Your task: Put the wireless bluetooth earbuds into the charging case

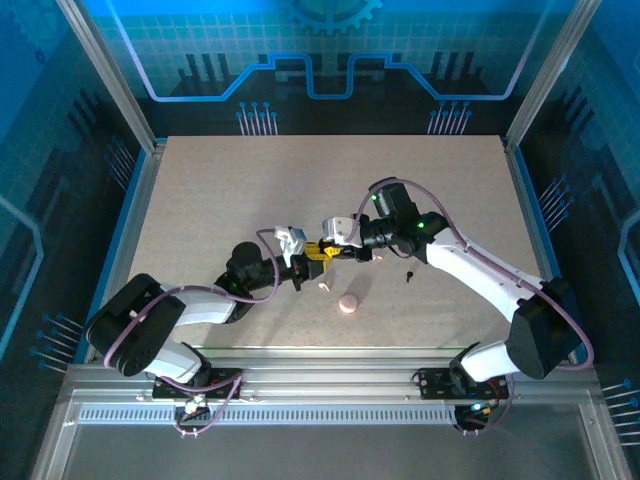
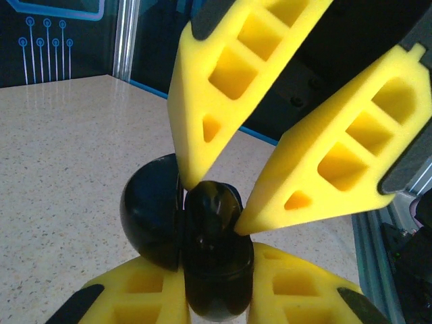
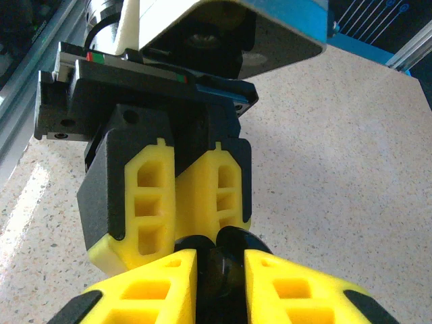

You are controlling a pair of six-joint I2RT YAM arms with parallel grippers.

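Bottom edge of the left wrist view just below the black case (image 2: 152, 216), its lower half buried in the left gripper (image 2: 216, 270), its inside unseen, overhead a dark speck (image 1: 410, 275) on the counter (image 1: 200, 200) right of centre, too small to name.

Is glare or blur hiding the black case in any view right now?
Left wrist: black case fairly sharp, only small highlights on its gloss. Right wrist: bright patch on the table at left, case dark, cut by the bottom edge. Top external: even light, case too small to read.
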